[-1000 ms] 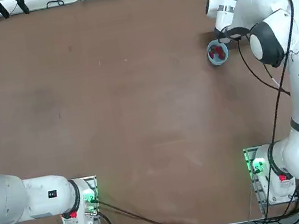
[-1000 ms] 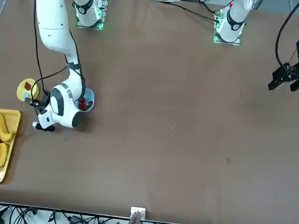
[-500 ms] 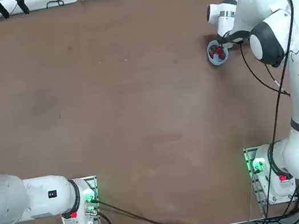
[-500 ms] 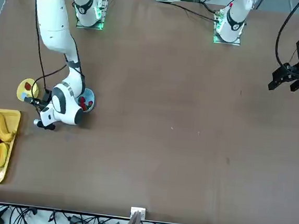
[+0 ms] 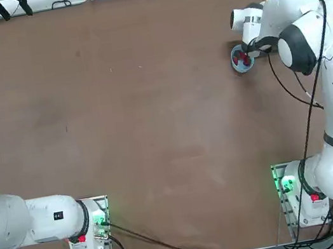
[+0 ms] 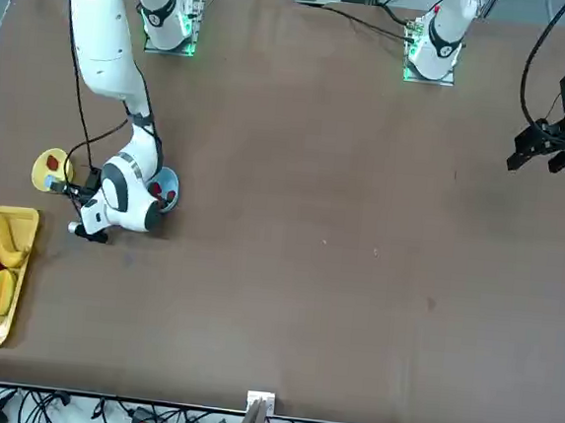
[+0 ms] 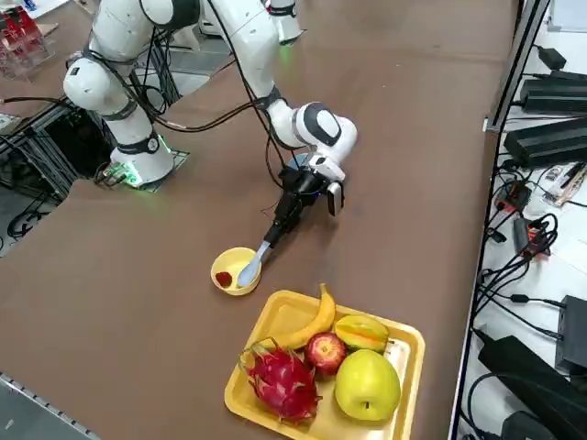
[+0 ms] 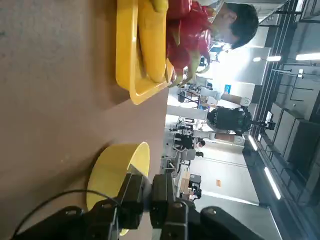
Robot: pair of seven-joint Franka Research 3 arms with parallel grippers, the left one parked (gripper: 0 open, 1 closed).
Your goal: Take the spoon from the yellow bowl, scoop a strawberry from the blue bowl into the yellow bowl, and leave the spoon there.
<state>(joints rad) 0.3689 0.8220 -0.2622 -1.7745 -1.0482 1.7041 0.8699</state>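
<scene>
My right gripper is shut on the handle of the pale spoon. The spoon slants down, and its head rests inside the small yellow bowl. One red strawberry lies inside that bowl. In the front view the yellow bowl sits beside the gripper. The blue bowl holds red strawberries and stands right next to my wrist, partly covered by it in the front view. In the wrist view the shut fingers hang close over the yellow bowl.
A rectangular yellow fruit tray with a banana, apple, dragon fruit and other fruit stands just beyond the yellow bowl, near the table corner. The table edge with cables runs close behind it.
My wrist has shifted a little toward the blue bowl, drawing the spoon along with it. The grip on the spoon is unchanged.
</scene>
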